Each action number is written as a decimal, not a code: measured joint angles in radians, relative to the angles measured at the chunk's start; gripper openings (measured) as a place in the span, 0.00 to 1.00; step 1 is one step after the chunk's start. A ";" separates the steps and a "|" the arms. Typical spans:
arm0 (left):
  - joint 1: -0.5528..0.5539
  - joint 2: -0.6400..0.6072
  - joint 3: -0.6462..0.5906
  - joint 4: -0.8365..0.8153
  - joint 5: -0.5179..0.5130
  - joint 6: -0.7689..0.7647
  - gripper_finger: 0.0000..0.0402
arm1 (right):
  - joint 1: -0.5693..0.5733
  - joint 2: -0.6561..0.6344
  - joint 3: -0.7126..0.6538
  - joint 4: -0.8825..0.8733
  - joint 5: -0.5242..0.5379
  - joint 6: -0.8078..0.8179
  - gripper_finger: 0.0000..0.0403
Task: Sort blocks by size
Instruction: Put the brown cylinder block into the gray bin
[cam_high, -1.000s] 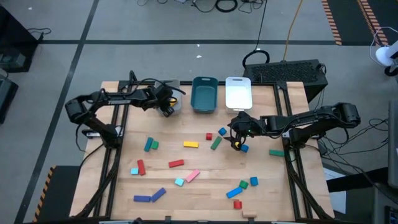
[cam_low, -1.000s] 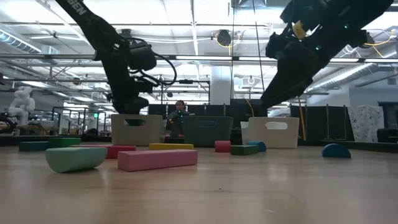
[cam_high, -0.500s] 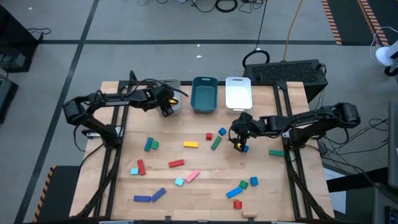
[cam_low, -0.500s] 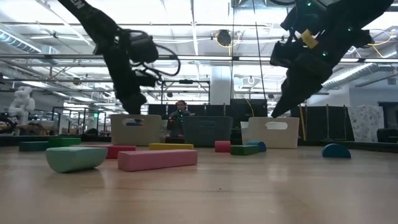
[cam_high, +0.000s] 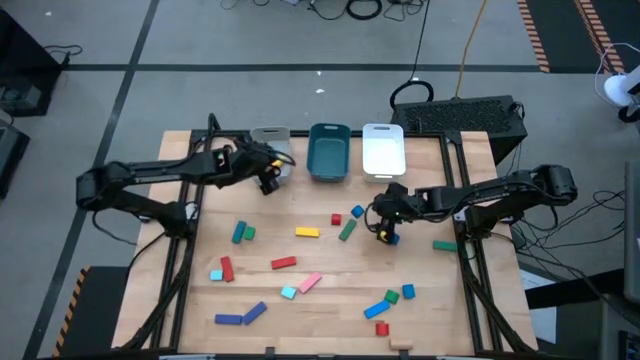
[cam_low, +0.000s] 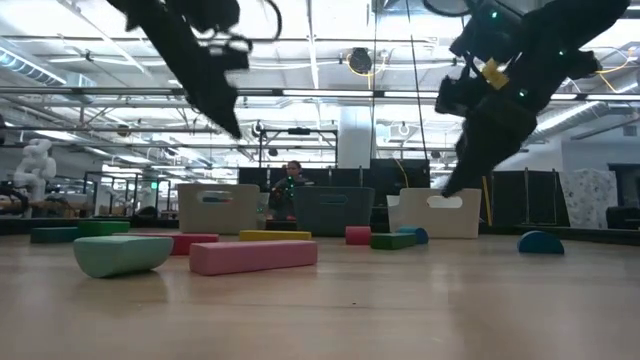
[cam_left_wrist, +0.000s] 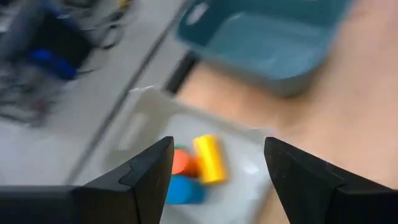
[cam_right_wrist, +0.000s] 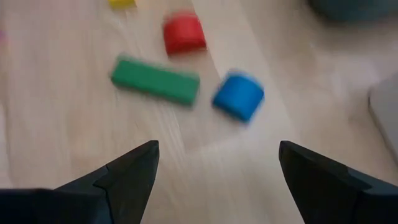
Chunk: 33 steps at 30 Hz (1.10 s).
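Observation:
My left gripper (cam_high: 268, 182) hangs open above the near edge of the grey tray (cam_high: 272, 140). Its wrist view looks down on a yellow cylinder (cam_left_wrist: 209, 159), an orange block (cam_left_wrist: 181, 162) and a blue block (cam_left_wrist: 184, 190) lying inside that tray. My right gripper (cam_high: 384, 232) stands open over the table's right middle, slanting down. Ahead of it lie a blue block (cam_right_wrist: 238, 96), a green bar (cam_right_wrist: 155, 81) and a red block (cam_right_wrist: 184, 34), all flat on the wood. Neither gripper has anything between its fingers.
A teal tray (cam_high: 329, 152) and a white tray (cam_high: 383, 150) stand beside the grey one along the far edge. Several more blocks lie scattered over the near half, among them a yellow bar (cam_high: 307, 232), a red bar (cam_high: 284, 263) and a pink bar (cam_high: 309, 283).
My left gripper has risen from just over the grey tray and drawn back a little toward the table's left edge. My right gripper has tipped its fingers somewhat more steeply down while staying in place.

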 joint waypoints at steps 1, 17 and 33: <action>-0.016 -0.014 0.000 -0.009 0.037 -0.026 0.63 | 0.008 0.000 -0.001 -0.024 0.001 0.018 0.79; -0.373 0.132 0.000 0.397 0.126 -0.112 0.63 | 0.403 -0.013 0.017 -0.063 0.018 0.332 0.79; -0.702 0.430 -0.001 0.928 0.007 -0.139 0.63 | 0.891 0.047 0.048 0.164 0.165 0.577 0.79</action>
